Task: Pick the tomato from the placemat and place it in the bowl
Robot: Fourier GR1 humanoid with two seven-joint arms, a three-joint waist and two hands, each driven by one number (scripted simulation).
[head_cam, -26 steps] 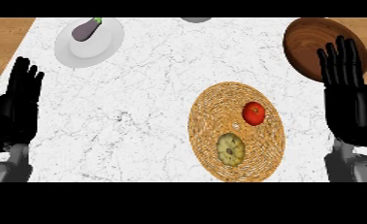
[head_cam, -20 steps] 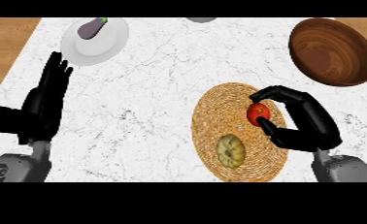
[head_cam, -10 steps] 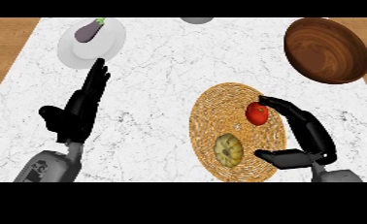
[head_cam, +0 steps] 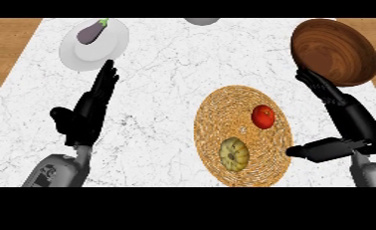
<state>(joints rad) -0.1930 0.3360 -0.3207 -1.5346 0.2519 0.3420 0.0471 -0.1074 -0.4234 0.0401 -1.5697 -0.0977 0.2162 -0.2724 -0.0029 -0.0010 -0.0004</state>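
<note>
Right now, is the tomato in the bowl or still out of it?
Out. The tomato lies on the woven placemat beside a pale squash; the brown bowl shows nothing inside.

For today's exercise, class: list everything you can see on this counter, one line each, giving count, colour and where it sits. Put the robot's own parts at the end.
tomato: one, red, on the placemat's upper right part
placemat: one, woven tan, round, right of centre
squash: one, yellow-green, on the placemat's lower part
bowl: one, brown wood, upper right corner
plate: one, white, upper left
eggplant: one, purple with green stem, on the plate
grey object: one, cut off at the top edge
counter: one, white marble
left hand: black, open, below the plate
right hand: black, open, right of the placemat
</note>
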